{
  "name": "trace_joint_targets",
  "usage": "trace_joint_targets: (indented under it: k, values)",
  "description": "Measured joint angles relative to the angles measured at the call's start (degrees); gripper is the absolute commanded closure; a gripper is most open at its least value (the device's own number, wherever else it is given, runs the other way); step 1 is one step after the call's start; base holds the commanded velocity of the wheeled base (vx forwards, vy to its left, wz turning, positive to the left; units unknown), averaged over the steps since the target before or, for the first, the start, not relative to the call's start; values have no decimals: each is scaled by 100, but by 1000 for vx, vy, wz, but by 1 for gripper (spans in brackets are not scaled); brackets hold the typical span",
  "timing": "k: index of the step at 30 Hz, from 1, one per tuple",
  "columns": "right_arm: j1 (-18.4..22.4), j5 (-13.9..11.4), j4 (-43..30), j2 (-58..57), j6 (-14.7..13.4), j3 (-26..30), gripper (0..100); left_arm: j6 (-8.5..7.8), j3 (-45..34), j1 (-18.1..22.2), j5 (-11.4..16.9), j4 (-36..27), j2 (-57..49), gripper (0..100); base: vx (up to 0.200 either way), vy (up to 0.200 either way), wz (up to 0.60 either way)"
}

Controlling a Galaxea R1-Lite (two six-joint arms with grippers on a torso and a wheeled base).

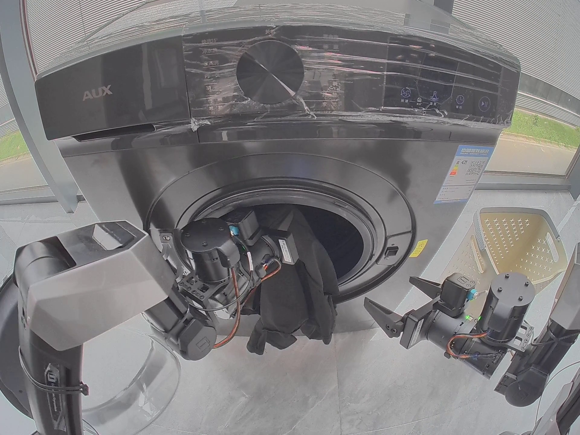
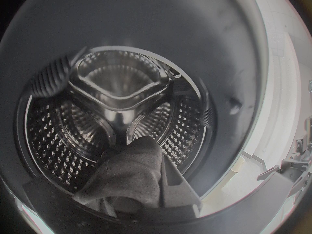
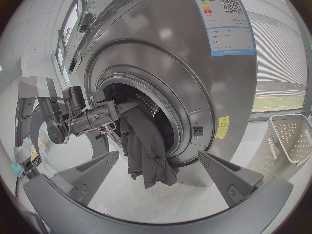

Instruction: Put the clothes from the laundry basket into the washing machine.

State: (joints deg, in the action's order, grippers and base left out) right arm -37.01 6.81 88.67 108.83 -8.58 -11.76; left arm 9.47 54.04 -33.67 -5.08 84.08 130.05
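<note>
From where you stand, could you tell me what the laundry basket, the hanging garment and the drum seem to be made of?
The laundry basket looks like moulded plastic, cream and matt, with rows of holes. The black garment is soft fabric, perhaps cotton knit: limp folds, no sheen. The drum seems polished stainless steel: embossed perforations, mirror-like reflections.

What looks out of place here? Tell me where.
The dark garment is only partly in. Held by the left pincer at the door opening of the washing machine, most of it drapes over the lower rim and hangs down the front.
</note>
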Motion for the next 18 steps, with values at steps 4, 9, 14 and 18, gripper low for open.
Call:
trace_joint_targets:
  k: [4,9,14,18]
  values:
    - [5,-4,-2,21,0,-5,0,0,345,10,-96,-232,258,100,0,0,0]
    - [16,-28,0,21,0,-2,0,-4,635,21,-101,-277,540,100,0,0,0]
    - [27,-68,0,13,0,-11,0,-12,1167,68,-85,-378,945,100,0,0,0]
    - [27,-77,-2,13,-1,-16,0,-12,1737,143,-83,-635,1223,100,0,0,0]
